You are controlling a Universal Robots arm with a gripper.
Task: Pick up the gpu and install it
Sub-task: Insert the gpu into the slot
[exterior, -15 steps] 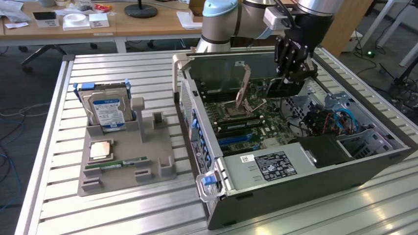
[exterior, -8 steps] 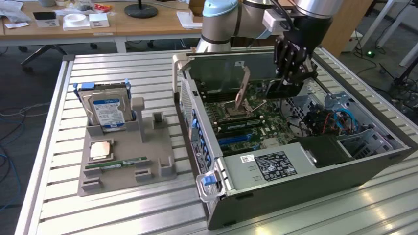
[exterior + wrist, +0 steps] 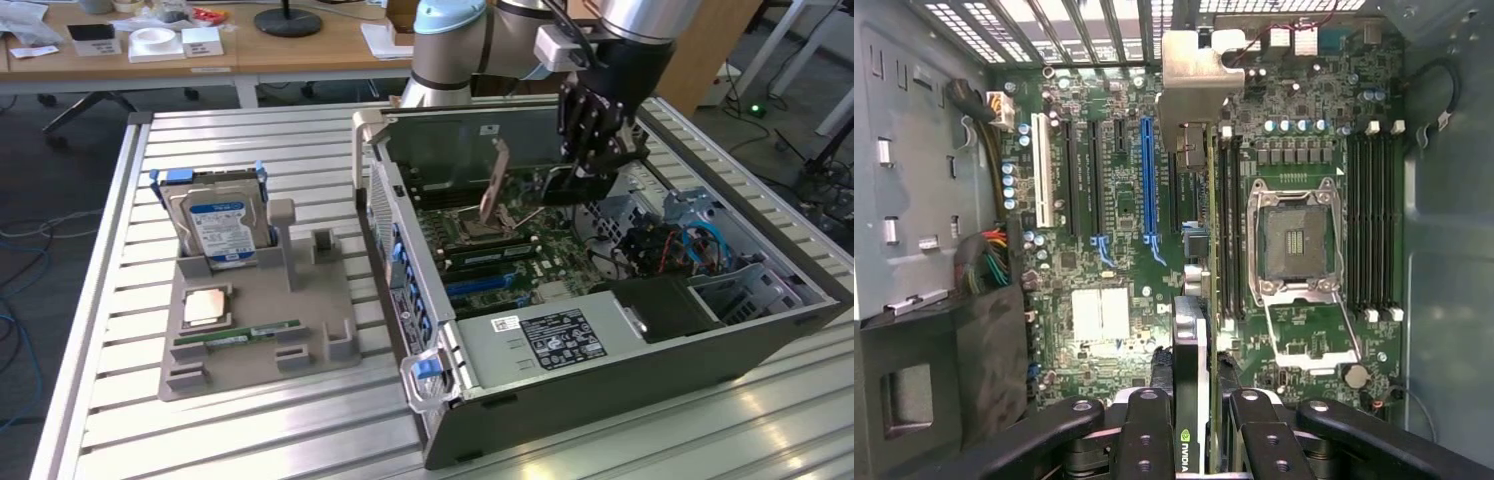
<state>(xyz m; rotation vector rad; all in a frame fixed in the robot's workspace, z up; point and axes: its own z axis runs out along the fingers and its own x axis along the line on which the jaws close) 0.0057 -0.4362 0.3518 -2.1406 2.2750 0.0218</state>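
Currently, my gripper point(image 3: 587, 165) is clamped on the gpu point(image 3: 1192, 350), with my fingers point(image 3: 1144, 425) pressing both faces of the card at one end. The gpu stands on edge inside the open computer case point(image 3: 601, 400), above the motherboard point(image 3: 1104, 200). Its metal bracket point(image 3: 1199, 80) points toward the vented rear wall. I cannot tell whether its lower edge touches a slot. Outside the case, a hard drive point(image 3: 220, 225) sits in the grey holder point(image 3: 300, 300).
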